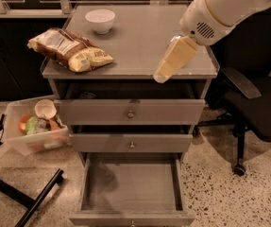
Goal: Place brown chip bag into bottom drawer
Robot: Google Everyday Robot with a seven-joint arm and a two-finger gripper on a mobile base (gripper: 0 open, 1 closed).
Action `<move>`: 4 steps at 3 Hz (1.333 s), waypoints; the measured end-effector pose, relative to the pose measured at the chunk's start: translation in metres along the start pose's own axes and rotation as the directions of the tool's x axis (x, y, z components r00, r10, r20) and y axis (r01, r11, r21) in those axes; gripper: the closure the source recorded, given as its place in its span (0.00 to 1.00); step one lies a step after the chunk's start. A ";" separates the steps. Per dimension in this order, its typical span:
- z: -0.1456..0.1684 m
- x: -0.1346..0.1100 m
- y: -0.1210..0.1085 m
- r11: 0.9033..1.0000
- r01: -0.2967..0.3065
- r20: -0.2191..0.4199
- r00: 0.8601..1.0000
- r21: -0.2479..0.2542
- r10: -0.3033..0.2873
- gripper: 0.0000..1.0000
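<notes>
Dim, warm-toned overall; lit from above. Faint sheen on cabinet top (139, 39), w/ dark shadow under its front edge & in bottom drawer (130, 186) below. Pale highlight on gripper (163, 73), over top's front-right edge.

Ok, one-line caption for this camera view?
End effector over right front of cabinet top, chip bag lying at left, bottom drawer open below.

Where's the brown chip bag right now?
In the camera view, the brown chip bag lies front-left on the cabinet top, just before the white bowl; the gripper hovers over its front-right edge.
</notes>
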State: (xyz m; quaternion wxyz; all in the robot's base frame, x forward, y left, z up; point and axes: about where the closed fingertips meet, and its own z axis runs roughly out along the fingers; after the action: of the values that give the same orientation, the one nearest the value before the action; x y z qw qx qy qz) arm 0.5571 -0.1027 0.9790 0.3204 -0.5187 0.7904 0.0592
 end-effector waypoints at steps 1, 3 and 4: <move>0.024 -0.010 -0.007 1.000 -0.023 0.018 1.000 -0.002 0.023 0.00; 0.109 -0.086 -0.026 0.999 -0.028 0.121 0.992 -0.040 0.033 0.00; 0.135 -0.129 -0.022 0.998 -0.020 0.161 0.987 -0.063 0.030 0.00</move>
State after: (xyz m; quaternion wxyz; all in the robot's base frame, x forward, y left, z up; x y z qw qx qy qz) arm 0.6691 0.0456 0.9510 0.3667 -0.5117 0.7661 0.1293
